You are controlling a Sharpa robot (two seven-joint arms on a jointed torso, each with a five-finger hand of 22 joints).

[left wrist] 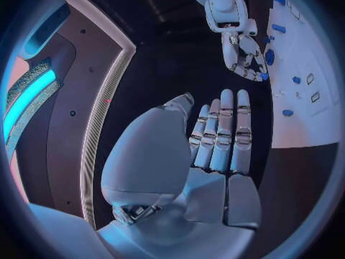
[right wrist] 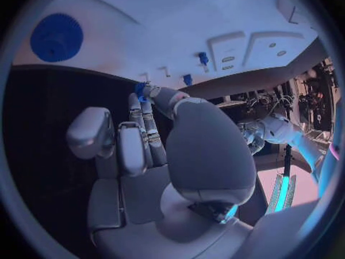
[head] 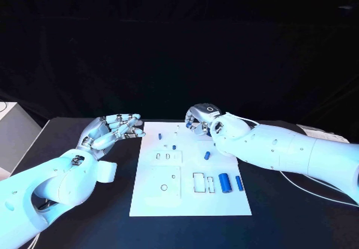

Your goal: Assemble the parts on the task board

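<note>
The white task board (head: 187,199) lies in the middle of the black table. My right hand (head: 201,119) hovers over its far edge, and its fingertips (right wrist: 147,92) pinch a small blue part (right wrist: 141,88). The same hand (left wrist: 244,52) hangs above the board beside a blue gear (left wrist: 269,56), which also lies flat on the board (right wrist: 56,37). My left hand (head: 116,129) is just off the board's far left corner, its fingers (left wrist: 223,132) partly open with nothing in them. Blue pegs (head: 159,136) (head: 207,155) and two blue cylinders (head: 224,182) (head: 239,182) rest on the board.
A white box (head: 15,135) stands off the table's left edge. A cable (head: 314,187) runs over the table on the right, under my right arm. Rectangular recesses (head: 162,154) and a frame (head: 199,182) mark the board.
</note>
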